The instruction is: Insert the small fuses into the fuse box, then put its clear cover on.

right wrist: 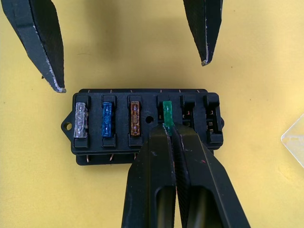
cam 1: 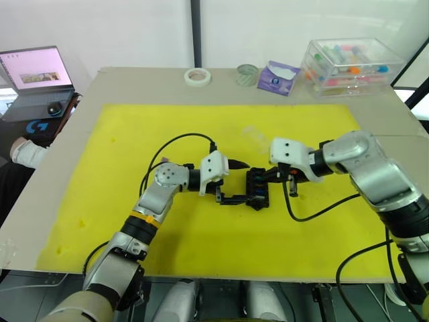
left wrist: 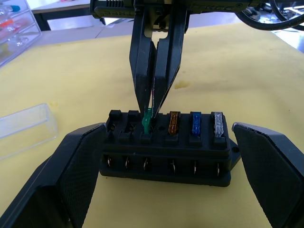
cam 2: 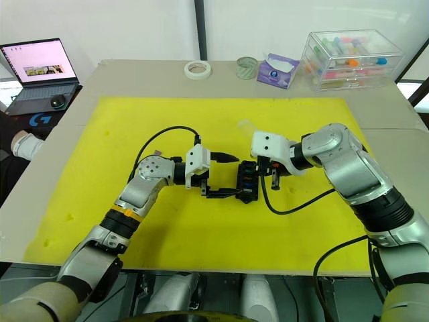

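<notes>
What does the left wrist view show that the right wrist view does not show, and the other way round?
Left wrist view alone: a larger part of the clear cover lying on the yellow mat beside the fuse box, and part of a storage case far behind. Right wrist view alone: the box from straight above, with its two empty slots seen clearly. Both: the right gripper shut on the green fuse at its slot, the orange, blue and grey fuses seated, and the left gripper open around the box.

a lab bench: yellow mat (cam 1: 134,221), laptop (cam 1: 37,77), tape roll (cam 1: 198,76), clear storage case (cam 1: 352,62)
</notes>
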`<control>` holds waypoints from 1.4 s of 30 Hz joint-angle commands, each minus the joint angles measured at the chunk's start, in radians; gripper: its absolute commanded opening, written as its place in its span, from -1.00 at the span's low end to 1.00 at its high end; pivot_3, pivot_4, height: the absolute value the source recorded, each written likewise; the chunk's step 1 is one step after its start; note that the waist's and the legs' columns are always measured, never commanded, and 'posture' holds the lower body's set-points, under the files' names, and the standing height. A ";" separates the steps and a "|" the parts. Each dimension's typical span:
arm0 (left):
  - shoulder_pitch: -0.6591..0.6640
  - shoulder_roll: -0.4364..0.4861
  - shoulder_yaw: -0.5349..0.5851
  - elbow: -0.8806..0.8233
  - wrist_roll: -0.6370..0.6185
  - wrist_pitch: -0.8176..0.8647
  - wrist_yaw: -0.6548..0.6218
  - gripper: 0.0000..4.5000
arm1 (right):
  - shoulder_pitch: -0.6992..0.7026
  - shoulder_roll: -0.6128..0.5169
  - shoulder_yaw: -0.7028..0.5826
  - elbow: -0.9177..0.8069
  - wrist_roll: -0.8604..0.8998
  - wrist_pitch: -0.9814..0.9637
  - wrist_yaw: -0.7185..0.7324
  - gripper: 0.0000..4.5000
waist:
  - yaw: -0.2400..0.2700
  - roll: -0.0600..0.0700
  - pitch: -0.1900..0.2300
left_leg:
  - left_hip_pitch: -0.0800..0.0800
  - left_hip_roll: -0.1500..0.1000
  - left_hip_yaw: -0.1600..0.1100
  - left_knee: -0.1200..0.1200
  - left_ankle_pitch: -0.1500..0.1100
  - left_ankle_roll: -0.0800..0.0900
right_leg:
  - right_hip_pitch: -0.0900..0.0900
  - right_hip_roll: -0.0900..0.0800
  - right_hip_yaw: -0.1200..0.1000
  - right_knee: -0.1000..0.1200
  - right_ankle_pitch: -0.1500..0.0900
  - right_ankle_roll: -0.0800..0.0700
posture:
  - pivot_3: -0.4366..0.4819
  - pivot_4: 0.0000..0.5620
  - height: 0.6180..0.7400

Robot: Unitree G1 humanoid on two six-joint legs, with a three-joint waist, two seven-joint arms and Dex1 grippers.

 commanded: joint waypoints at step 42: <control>-0.010 -0.003 0.007 -0.011 0.007 -0.015 -0.003 1.00 | -0.011 0.019 -0.073 0.005 0.053 -0.006 0.002 -0.38 | 0.001 0.000 0.000 | 0.000 0.000 0.000 0.000 0.000 0.000 | 0.000 0.000 0.000 0.000 0.000 0.000 | -0.05 -0.47 1.00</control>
